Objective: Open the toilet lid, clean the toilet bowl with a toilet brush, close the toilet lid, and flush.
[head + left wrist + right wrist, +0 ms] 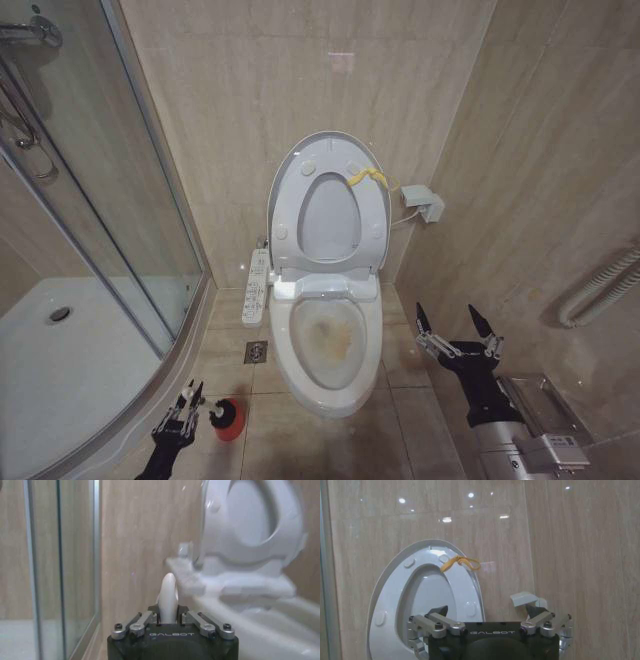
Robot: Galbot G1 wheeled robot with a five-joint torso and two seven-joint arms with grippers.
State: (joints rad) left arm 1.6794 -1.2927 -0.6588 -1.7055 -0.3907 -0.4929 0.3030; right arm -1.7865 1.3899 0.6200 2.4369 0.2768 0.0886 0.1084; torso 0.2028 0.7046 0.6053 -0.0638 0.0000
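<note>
Tiled floor (410, 415), toilet bowl (330, 345), red holder cup (229, 420)

Small home-style bathroom. Beige stone-look tiles (250, 90) on walls and floor, glossy enough to reflect ceiling lights. White electronic toilet in the corner: toilet lid (329, 203) and seat raised against the back wall, stained toilet bowl (330, 345) open, control panel (256, 286) along its side. Curved glass shower enclosure (110, 200) with white tray (50, 370), drain and chrome fittings beside it. Floor drain (256, 351) between toilet and shower. Wall outlet box (424, 202) by the lid, corrugated hose (600, 288) on the side wall. Red brush holder (229, 420) on the floor.
</note>
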